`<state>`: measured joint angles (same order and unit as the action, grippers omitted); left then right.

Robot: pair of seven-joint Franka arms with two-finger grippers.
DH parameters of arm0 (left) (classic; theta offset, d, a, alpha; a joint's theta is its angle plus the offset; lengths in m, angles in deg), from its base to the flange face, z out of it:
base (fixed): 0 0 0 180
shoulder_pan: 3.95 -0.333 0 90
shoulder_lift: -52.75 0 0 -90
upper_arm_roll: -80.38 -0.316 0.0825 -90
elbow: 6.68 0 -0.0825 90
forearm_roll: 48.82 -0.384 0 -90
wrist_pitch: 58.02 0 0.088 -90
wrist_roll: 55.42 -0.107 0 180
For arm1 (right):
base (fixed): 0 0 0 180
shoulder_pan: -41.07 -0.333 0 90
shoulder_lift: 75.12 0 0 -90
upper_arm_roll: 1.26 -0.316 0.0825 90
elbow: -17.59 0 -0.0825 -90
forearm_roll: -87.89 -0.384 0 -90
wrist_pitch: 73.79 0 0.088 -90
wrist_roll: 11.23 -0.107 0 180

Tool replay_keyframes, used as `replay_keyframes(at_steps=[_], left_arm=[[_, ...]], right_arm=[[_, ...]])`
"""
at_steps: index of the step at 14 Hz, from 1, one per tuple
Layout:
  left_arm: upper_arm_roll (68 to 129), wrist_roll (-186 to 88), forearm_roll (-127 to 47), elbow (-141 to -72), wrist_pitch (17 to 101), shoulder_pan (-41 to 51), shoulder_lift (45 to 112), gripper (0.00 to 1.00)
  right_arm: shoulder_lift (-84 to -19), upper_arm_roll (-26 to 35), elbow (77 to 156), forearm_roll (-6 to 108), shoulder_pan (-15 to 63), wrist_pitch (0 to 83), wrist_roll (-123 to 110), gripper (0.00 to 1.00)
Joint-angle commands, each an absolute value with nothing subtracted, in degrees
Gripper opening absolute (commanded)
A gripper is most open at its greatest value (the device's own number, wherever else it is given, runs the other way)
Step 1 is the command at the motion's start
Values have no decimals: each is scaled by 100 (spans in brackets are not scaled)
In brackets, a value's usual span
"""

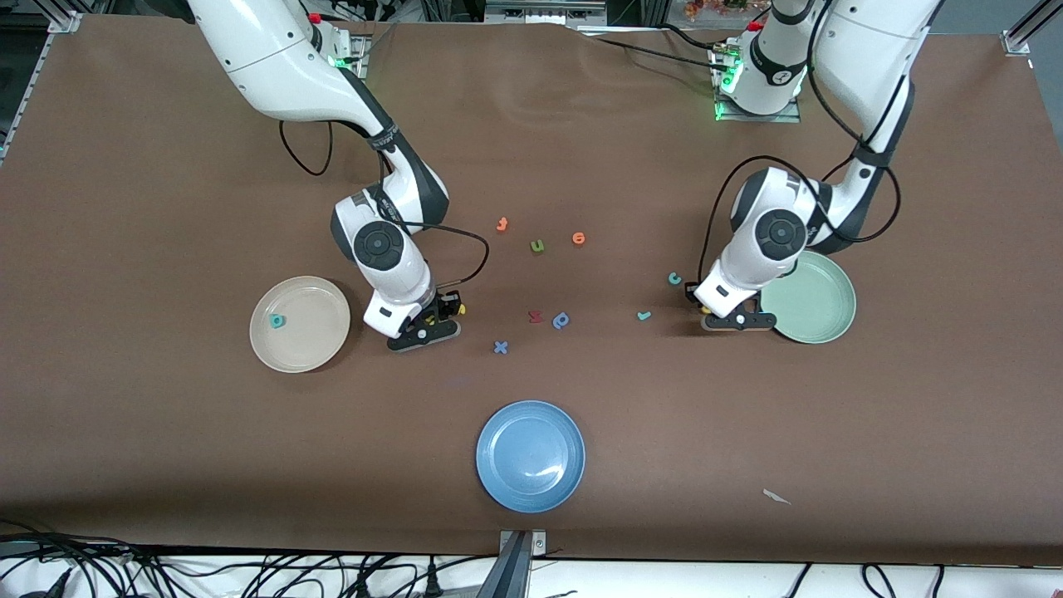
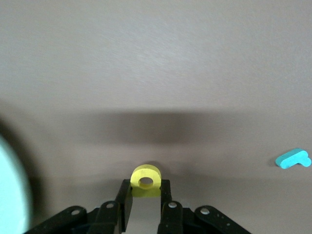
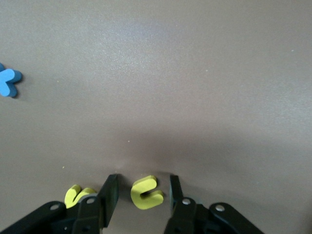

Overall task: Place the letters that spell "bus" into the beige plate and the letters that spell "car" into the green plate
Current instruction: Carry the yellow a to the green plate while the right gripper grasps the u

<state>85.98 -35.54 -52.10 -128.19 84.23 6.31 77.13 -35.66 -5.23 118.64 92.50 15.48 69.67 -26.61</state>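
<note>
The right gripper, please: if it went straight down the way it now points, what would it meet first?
The right gripper stands open over the yellow "c", which lies on the table between its fingers. It would probably meet that letter first; another yellow letter lies just outside one finger.

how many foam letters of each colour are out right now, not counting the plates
teal letters: 2
yellow letters: 3
orange letters: 2
blue letters: 2
green letter: 1
red letter: 1
total: 11

Brown-covered table (image 1: 166, 465), cables (image 1: 100, 573) along its edge.
</note>
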Motion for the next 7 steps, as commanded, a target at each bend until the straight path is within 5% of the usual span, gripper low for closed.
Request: replay_keyframes(at_steps=[1, 4, 7], left_arm=[[8601, -4168, -5322, -12920, 7771, 274, 7061, 0], [8601, -4872, -5313, -12982, 7234, -69, 6726, 0], [8592, -5382, -5322, -13376, 7083, -438, 6550, 0]], right_arm=[[-3470, -512, 11831, 9326, 1531, 7044, -2714, 50], [-3452, -512, 11840, 9326, 1531, 7035, -2714, 49], [-3443, -512, 11840, 9326, 1540, 7026, -2714, 29]])
